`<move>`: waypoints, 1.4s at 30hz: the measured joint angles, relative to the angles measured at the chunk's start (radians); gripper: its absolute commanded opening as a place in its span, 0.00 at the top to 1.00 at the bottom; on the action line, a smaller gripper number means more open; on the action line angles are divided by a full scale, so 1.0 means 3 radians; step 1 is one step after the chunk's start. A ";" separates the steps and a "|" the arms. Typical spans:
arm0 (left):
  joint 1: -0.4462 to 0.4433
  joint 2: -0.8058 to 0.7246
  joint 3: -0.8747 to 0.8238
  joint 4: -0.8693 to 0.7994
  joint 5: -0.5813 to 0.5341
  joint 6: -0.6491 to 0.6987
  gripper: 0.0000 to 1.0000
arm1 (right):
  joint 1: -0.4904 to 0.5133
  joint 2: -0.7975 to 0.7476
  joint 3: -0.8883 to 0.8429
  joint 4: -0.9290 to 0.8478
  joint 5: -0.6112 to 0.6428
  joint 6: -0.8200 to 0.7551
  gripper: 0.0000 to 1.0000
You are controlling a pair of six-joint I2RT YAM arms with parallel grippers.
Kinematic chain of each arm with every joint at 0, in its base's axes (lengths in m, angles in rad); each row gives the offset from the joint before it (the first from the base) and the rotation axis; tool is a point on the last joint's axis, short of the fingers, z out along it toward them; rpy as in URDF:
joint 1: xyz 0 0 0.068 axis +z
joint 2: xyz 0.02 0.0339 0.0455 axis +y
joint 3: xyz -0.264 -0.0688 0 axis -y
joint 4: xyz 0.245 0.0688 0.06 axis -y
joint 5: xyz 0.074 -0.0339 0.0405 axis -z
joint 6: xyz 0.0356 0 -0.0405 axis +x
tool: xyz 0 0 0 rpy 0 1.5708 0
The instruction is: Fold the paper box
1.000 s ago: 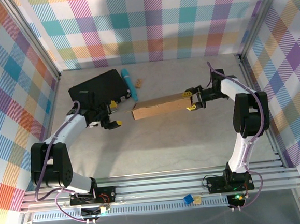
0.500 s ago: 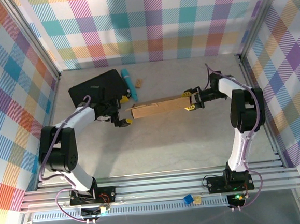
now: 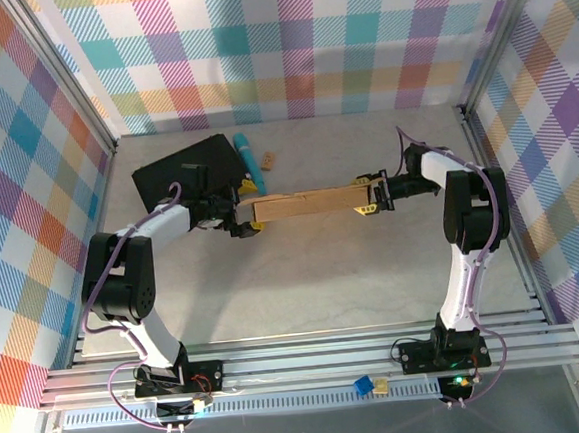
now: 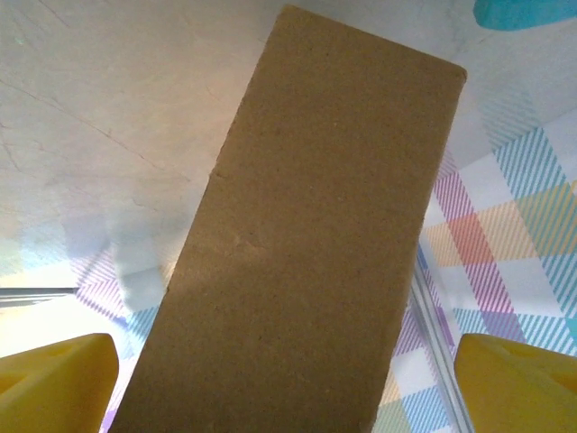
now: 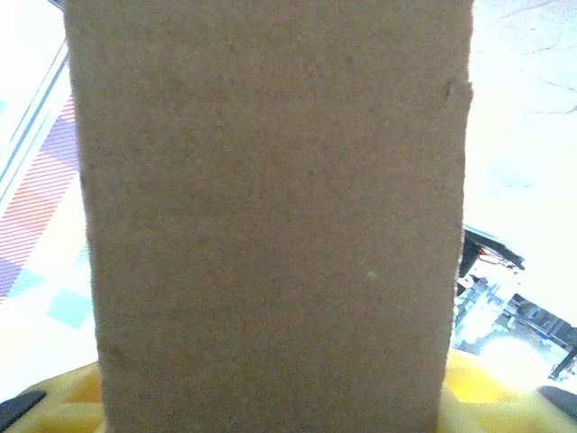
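Since a second earlier my left gripper [image 3: 248, 209] had swung in to the plain brown corrugated cardboard paper box [image 3: 304, 205], jaws apart astride its end. My right gripper [image 3: 369, 194] stayed clamped on the opposite end. I judged I was still gaining a two-handed hold; next came closing squarely without skewing it.

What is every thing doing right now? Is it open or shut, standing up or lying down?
paper box: up on its edge, one end pinched by the right gripper
right gripper: shut on the paper box
left gripper: open, one finger on each side of the box's other end, not touching it
black case: shut, lying flat
teal marker: lying down beside the black case
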 measured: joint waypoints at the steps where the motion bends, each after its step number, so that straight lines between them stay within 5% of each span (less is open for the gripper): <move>1: -0.0003 0.0005 -0.0005 0.0036 0.0000 -0.0024 0.15 | -0.0006 0.0000 0.0000 0.0000 -0.0001 0.0009 0.49; 6: -0.0027 0.0008 -0.0060 0.0142 -0.0003 -0.0048 0.18 | -0.0017 0.0019 0.0003 -0.0003 0.0000 0.0047 0.49; 14: -0.0108 0.0065 -0.0060 0.0298 0.0062 -0.0050 0.11 | -0.0019 0.0128 0.0070 -0.0062 -0.0022 0.0057 0.50; 23: -0.0169 0.0130 -0.0207 0.0533 0.0130 -0.0051 0.29 | -0.0017 0.0146 0.0081 -0.0089 -0.0014 0.0057 0.49; 36: -0.0159 0.0114 -0.0214 0.0425 0.0108 -0.0051 0.44 | -0.0017 0.0146 0.0134 -0.0122 0.0106 0.0025 0.15; 42: -0.0104 -0.0003 -0.0263 0.0284 0.0106 -0.0051 0.48 | -0.0053 0.0027 0.0151 -0.0200 0.0365 -0.0083 0.10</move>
